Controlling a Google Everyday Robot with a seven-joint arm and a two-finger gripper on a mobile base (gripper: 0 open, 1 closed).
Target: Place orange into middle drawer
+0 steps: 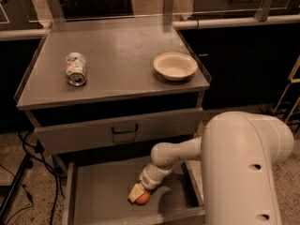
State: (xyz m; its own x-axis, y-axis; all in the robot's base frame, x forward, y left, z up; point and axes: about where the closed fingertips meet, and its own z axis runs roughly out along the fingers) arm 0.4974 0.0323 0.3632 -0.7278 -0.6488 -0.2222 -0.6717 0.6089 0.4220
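Observation:
The orange lies on the flat floor of the open middle drawer, near its middle front. My gripper reaches down into the drawer from the right and sits right on the orange, its pale fingertips over the fruit's left and top side. The white arm runs from the gripper up to the big shoulder housing at the lower right.
A drawer front with a black loop handle is above the open drawer. On the cabinet top lie a white-and-green can on its side and a cream bowl. Black cables run on the floor at the left.

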